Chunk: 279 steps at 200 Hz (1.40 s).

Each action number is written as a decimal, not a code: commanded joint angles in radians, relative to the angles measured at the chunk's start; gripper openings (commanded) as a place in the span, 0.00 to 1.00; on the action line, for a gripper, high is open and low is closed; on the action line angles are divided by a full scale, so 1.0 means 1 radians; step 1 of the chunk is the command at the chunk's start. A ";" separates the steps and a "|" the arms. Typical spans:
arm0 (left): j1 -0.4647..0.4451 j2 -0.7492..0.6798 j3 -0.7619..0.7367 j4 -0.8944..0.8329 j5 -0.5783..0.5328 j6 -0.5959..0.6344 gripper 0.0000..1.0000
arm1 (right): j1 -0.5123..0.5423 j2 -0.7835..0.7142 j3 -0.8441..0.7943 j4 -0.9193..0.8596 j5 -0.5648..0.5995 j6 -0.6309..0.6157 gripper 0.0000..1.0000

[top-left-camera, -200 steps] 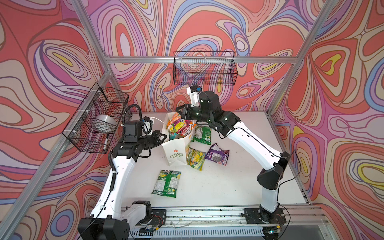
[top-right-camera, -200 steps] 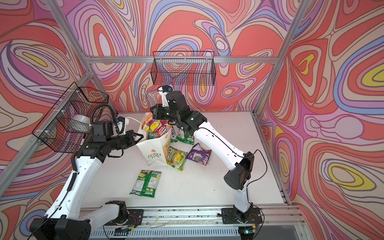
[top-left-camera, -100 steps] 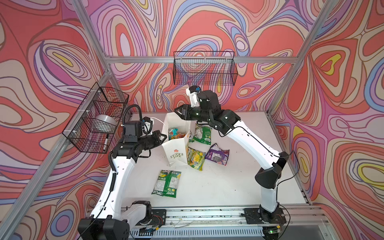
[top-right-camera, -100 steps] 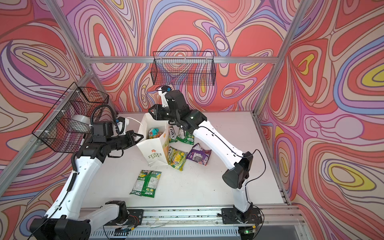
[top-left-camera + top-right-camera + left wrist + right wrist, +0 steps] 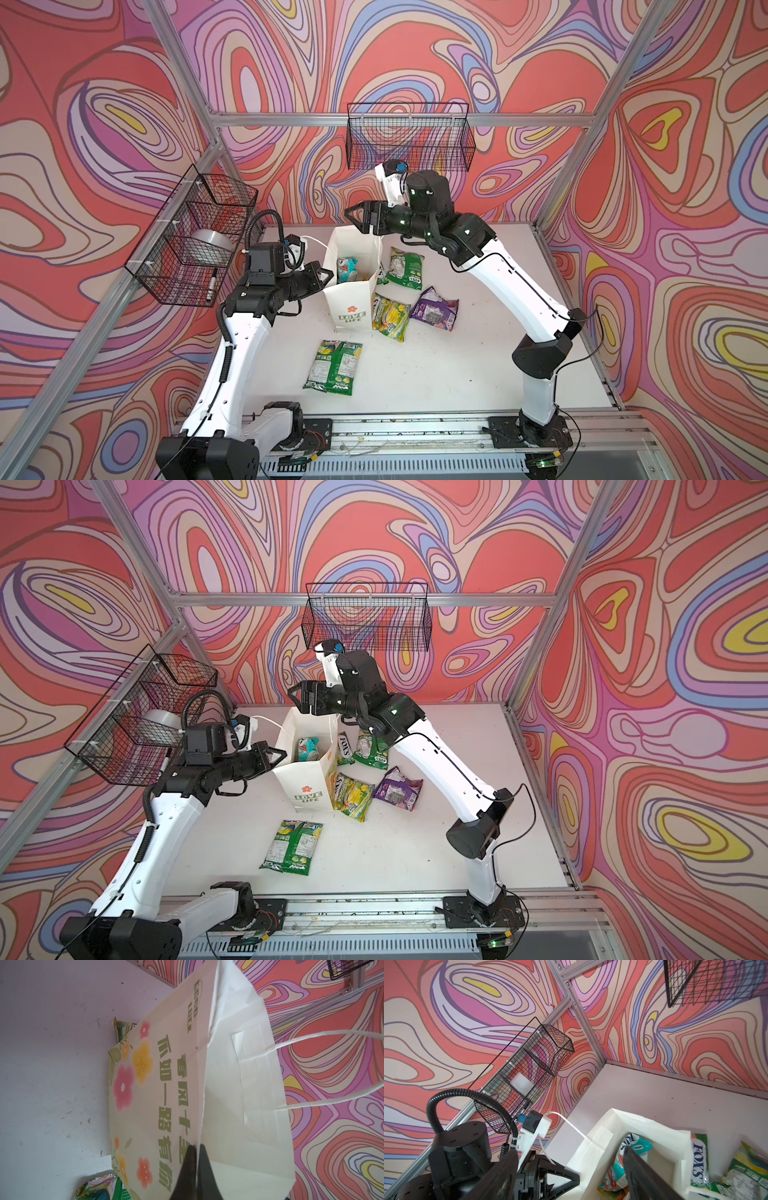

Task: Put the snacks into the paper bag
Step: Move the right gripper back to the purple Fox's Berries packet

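Left end effector (image 5: pixel 326 276) (image 5: pixel 282 754) is closed on the near-left rim of the paper bag (image 5: pixel 353 309) (image 5: pixel 308 789). In the left wrist view its fingertips (image 5: pixel 195 1148) straddle the paper edge, one finger on the printed outer face and one on the inner side. The bag stands upright on the table (image 5: pixel 457 374) with its mouth open.

Right end effector (image 5: pixel 352 216) (image 5: pixel 293 696) has its jaws wide apart with nothing between them. It hangs over the far edge of the bag mouth; can't tell if it touches the rim. In the right wrist view (image 5: pixel 569 1150) the bag opening lies just beyond its fingers.

Snacks:
- teal-pink packet (image 5: pixel 347 268) (image 5: pixel 635 1145) is inside the bag, below the right end effector
- FOX'S packet (image 5: pixel 344 750) (image 5: pixel 698 1159) lies against the bag's right wall, outside it
- green packet (image 5: pixel 405 270) lies just beside that one
- yellow-green packet (image 5: pixel 390 316) lies at the bag's front-right corner
- purple packet (image 5: pixel 434 309) lies next to the yellow-green one
- second green packet (image 5: pixel 334 365) lies flat in front of the bag, well apart from both end effectors
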 commanded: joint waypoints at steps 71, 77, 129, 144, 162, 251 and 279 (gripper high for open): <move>0.009 -0.007 0.014 0.044 0.005 0.006 0.00 | -0.166 -0.484 -0.561 -0.119 0.280 0.033 0.98; 0.009 -0.004 0.014 0.045 0.006 0.006 0.00 | -0.200 -0.523 -0.617 -0.118 0.276 0.051 0.99; 0.012 0.004 0.015 0.045 0.009 0.008 0.00 | -0.440 -0.744 -1.036 -0.093 0.178 0.165 0.98; 0.012 0.004 0.016 0.042 0.012 0.008 0.00 | -0.472 -0.759 -1.142 -0.055 0.119 0.185 0.98; 0.013 0.000 0.014 0.046 0.011 0.008 0.00 | -0.501 -0.762 -1.277 0.029 0.024 0.207 0.98; 0.020 0.016 0.006 0.054 0.031 -0.001 0.00 | -0.568 -0.663 -1.538 0.195 -0.084 0.287 0.98; 0.020 0.017 0.006 0.055 0.031 -0.002 0.00 | -0.568 -0.647 -1.582 0.256 -0.116 0.310 0.98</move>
